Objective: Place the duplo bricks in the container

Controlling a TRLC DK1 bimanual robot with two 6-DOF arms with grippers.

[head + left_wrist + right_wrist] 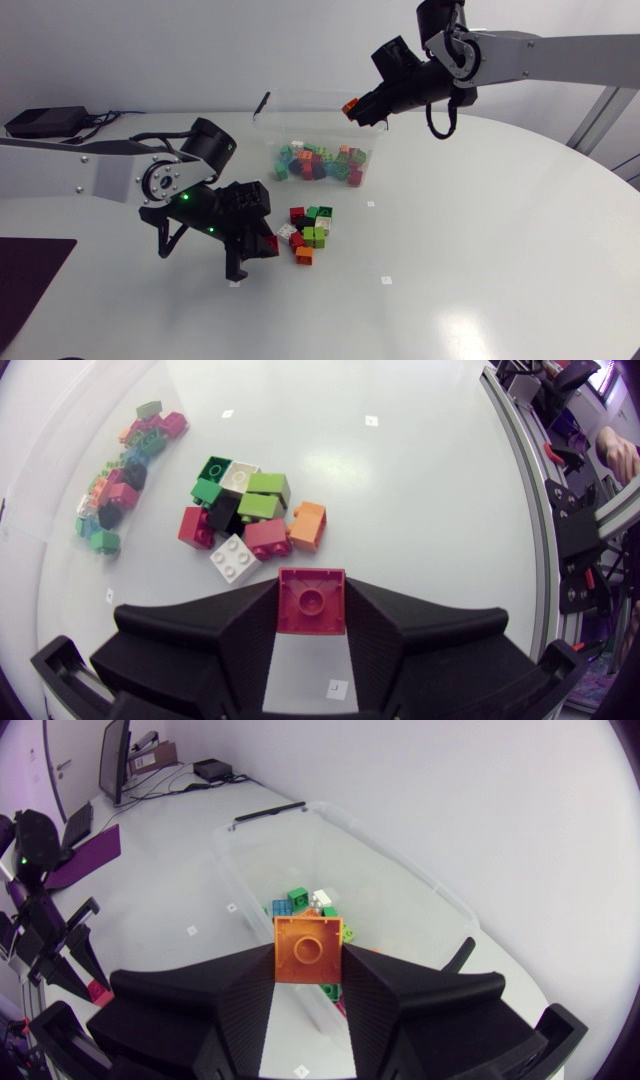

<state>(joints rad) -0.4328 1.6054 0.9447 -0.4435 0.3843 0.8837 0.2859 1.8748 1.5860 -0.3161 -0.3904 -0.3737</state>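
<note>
My left gripper (262,244) is low over the table just left of a loose pile of duplo bricks (310,232), shut on a red brick (312,602). In the left wrist view the pile (245,515) lies just ahead of the fingertips, in green, red, white, black and orange. The clear plastic container (272,128) stands behind the pile and holds several coloured bricks (322,162). My right gripper (354,108) hovers above the container's far right edge, shut on an orange brick (308,948). Below that brick the open container (400,860) is seen.
A dark purple mat (30,275) lies at the table's front left. A black box with cables (45,121) sits at the back left. Small white markers (385,280) dot the tabletop. The right half of the table is bare.
</note>
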